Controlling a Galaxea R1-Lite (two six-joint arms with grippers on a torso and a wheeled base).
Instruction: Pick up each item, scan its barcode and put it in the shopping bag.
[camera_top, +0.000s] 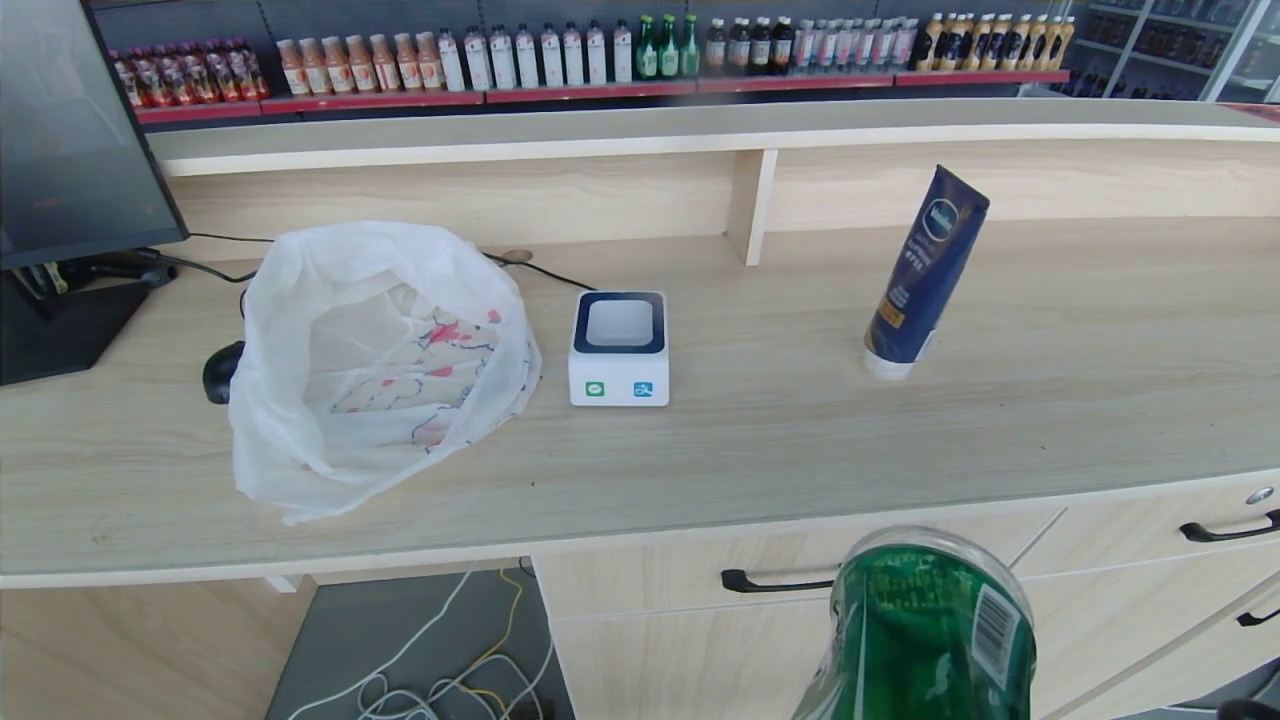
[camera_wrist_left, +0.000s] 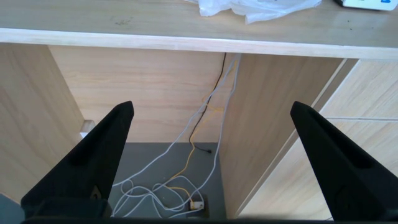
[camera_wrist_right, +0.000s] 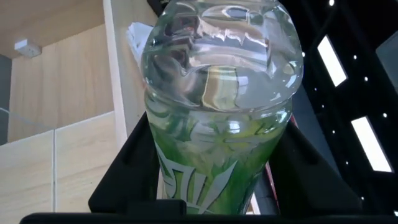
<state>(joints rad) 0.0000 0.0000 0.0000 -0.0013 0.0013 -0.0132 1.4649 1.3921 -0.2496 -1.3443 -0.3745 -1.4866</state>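
Grips the green bottle (camera_wrist_right: 217, 93) in the right gripper (camera_wrist_right: 221, 186), with black fingers (camera_wrist_right: 127, 180) pressed on both its sides. Carries nothing in the left gripper (camera_wrist_left: 211, 162), spread wide, low and to the near left of the scanner (camera_top: 619, 348), before the front edge of the worktop (camera_top: 780, 430). Holds the bottle to the near right of the scanner, before the worktop edge and not over it. Lies about level by its long axis, clear rounded end forward. Must go forward and left to reach the scanner, so probably work for the right arm, the nearer one. Shows a green body and a white label, with the barcode (camera_top: 995, 625) on the side away from the scanner; probably needs a turn first. Has the shopping bag (camera_top: 370, 360) just left of the scanner, mouth open, and a dark blue tube (camera_top: 925, 275) standing well right of the scanner.
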